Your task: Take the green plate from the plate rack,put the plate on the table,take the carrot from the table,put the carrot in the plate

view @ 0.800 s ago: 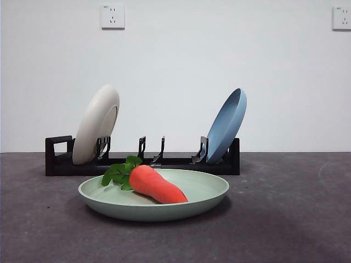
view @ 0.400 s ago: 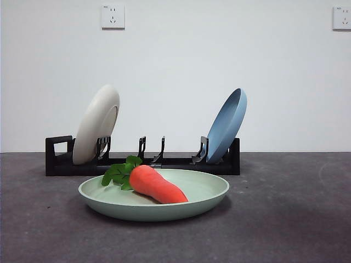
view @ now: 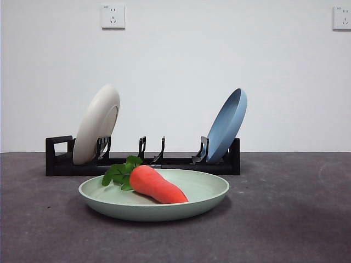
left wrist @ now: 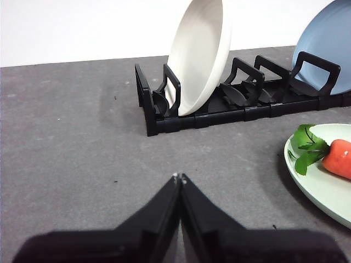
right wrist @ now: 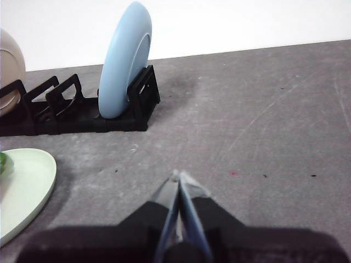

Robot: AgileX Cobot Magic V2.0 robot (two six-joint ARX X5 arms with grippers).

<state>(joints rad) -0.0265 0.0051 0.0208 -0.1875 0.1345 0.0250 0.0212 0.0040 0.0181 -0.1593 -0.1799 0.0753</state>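
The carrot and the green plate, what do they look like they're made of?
The carrot looks like soft foam or rubber: matte orange skin without shine, and cloth-like green leaves. The green plate looks like matte plastic, possibly melamine: an even pale colour with no glaze highlights.

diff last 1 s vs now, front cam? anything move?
Nothing visibly changed. The carrot lies in the green plate on the table; the cream-white plate and blue plate stand in the plate rack. No arm shows in the front view.
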